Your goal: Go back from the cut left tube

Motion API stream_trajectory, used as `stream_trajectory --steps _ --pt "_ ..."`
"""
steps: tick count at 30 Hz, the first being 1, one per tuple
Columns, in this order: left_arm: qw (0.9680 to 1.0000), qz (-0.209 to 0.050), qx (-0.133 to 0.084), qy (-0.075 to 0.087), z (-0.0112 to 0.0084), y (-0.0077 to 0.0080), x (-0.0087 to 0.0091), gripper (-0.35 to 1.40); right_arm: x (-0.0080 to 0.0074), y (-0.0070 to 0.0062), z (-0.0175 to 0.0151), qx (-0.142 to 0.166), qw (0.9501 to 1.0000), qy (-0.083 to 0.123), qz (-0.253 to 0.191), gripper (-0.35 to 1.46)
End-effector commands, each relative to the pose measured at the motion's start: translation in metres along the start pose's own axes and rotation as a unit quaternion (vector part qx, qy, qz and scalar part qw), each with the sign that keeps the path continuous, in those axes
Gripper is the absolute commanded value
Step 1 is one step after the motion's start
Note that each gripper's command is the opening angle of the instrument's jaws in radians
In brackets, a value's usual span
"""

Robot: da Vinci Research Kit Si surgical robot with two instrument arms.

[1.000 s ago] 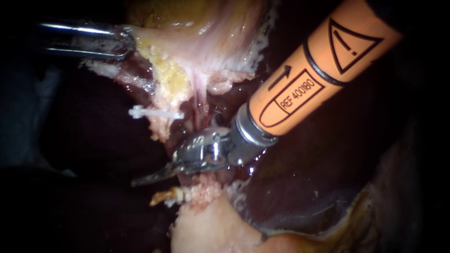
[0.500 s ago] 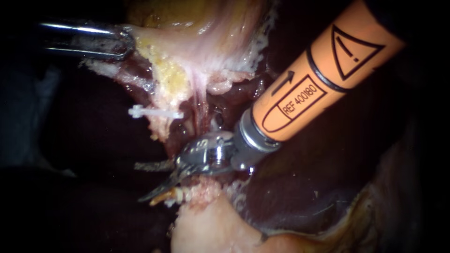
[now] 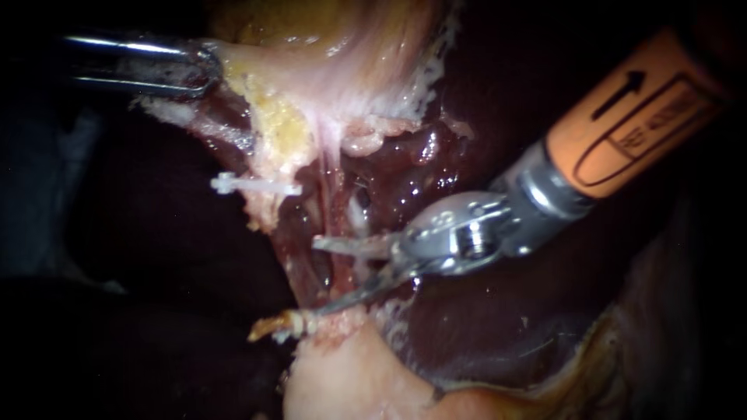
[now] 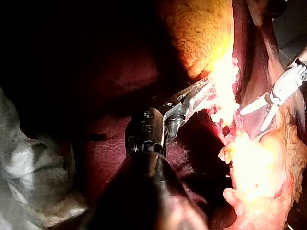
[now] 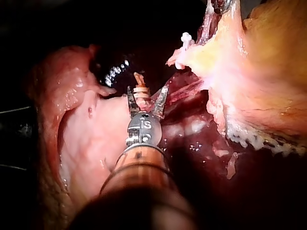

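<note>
My right instrument (image 3: 315, 277), thin silver blades apart, sits right beside the cut tube's orange stub (image 3: 274, 325), below the small white clip (image 3: 257, 186). I think it must back away more. My left instrument (image 3: 204, 70) is clamped on the pale yellow gallbladder (image 3: 311, 47).

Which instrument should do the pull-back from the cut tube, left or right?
Right. The right instrument has open jaws at the cut tube, holding nothing, so it can likely withdraw freely. The left instrument is shut on tissue away from it.
</note>
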Motion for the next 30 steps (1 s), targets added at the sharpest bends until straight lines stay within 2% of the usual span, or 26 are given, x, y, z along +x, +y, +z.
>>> stream_trajectory --steps 1,4,11,19,30 --pt "1.0000 0.000 0.001 0.001 0.0000 0.0000 0.0000 -0.35 -0.0003 0.0001 -0.0008 0.002 1.0000 0.000 0.002 1.45" --pt "1.0000 0.000 0.001 0.001 0.0000 0.0000 0.0000 -0.35 -0.0014 0.0003 -0.0032 0.017 0.9999 0.001 0.003 1.45" --pt "1.0000 0.000 0.001 0.000 0.0000 -0.0001 0.0000 -0.35 -0.0033 0.0010 -0.0074 0.020 0.9998 0.000 0.001 1.45" --pt "1.0000 0.000 0.001 0.001 0.0000 -0.0001 0.0000 -0.35 -0.0032 0.0020 -0.0099 0.012 0.9999 -0.003 -0.003 1.45" --pt "1.0000 0.001 0.002 0.001 0.0005 -0.0004 -0.0002 -0.35 -0.0034 0.0024 -0.0112 0.006 1.0000 -0.005 -0.003 1.45"
